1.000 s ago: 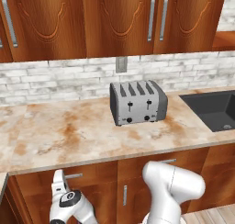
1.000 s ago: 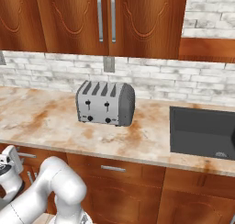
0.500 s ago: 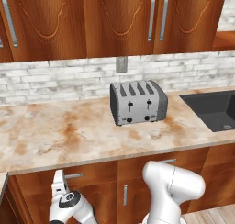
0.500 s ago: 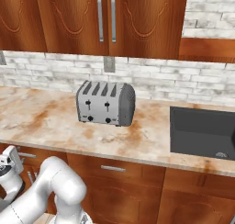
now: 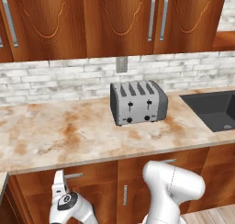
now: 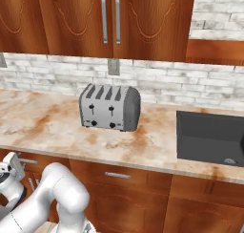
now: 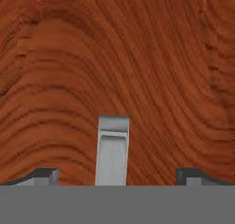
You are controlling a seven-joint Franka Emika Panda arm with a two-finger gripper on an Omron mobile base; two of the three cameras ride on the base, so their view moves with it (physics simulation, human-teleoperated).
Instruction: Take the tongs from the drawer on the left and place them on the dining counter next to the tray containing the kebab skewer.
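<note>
Two dark fingertips [image 7: 43,176] stand far apart in the hand view, one on each side of the silver handle [image 7: 112,149] of the drawer [image 7: 114,67], so the jaws are wide open and hold nothing. Handle sits between them, close to the camera, with the wood front right behind it; whether anything touches yet I cannot tell. Likely lined up this way so the jaws can close on the bar and pull.

Left base view: gripper [image 5: 60,191] is low at the near left, below the tabletop [image 5: 59,136] edge, right beside the short handle on the drawer front. Right base view shows the same hand at the far left edge [image 6: 10,172].

Drawer looks closed, so the tongs are presumably inside, hidden. Task is at an early step: drawer not opened yet.

Toaster [image 5: 137,102] stands on the tabletop against the brick wall, sink [image 5: 215,109] to its right, both well apart from the arm.
</note>
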